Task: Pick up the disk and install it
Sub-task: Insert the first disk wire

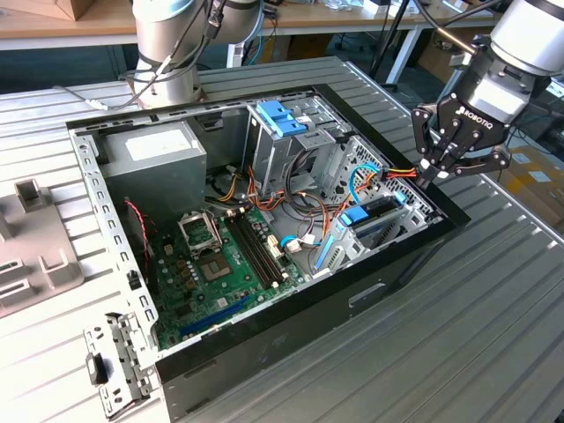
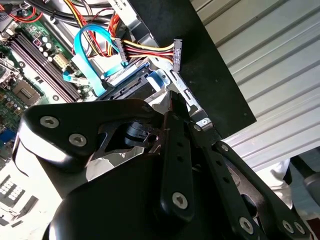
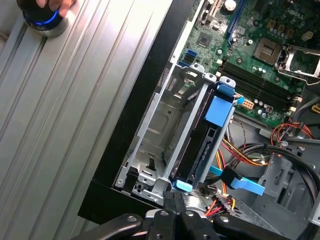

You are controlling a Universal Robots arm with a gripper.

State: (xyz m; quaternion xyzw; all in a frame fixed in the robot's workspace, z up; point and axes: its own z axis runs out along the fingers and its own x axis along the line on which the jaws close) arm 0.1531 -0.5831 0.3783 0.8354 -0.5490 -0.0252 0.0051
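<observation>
The disk [image 1: 381, 214] stands edge-on as a dark slab with blue trim in a metal drive bay, at the corner of the open computer case [image 1: 291, 326] on the exterior view's right. The first wrist view shows the disk [image 3: 202, 147] seated in the bay with a blue tab on its end. My gripper [image 1: 430, 176] hovers just above the case rim beside that bay. Its fingers are shut together with nothing between them. In both wrist views the fingertips [image 3: 174, 199] [image 2: 172, 107] sit close over the end of the bay.
The case holds a green motherboard [image 1: 211, 264], a grey power-supply box [image 1: 154, 150], a blue-latched drive cage [image 1: 282, 119] and loose coloured cables [image 2: 145, 50]. A grey fixture [image 1: 26, 238] and a metal bracket [image 1: 115, 366] lie at the exterior view's left. A hand rests on a blue-lit knob [image 3: 46, 17].
</observation>
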